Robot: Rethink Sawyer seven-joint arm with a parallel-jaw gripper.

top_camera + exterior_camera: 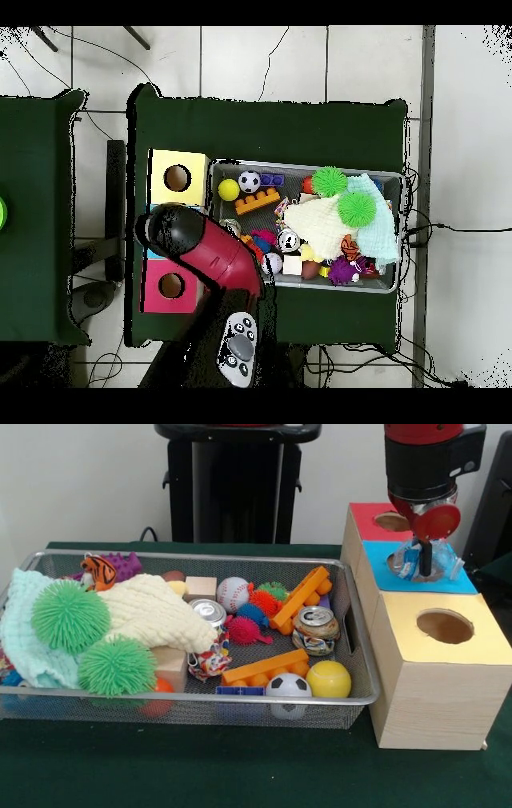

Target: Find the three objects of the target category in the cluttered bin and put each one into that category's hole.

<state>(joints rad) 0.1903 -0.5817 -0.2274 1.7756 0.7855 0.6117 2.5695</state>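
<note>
1. Bin (364,694) on green table (240,776), crammed with toys, cans and cloth.
2. Gripper (424,562) at bin's 2 o'clock, over blue-topped box (472,584), clamped on a crumpled clear item (410,562).

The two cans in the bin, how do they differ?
The can beside the blanket shows its silver top and looks crumpled; the can near the bin's right wall is also crumpled and dented, with a brownish printed side in view. The first sits against the cream blanket; the second lies between two orange blocks. Both are drink cans.
</note>
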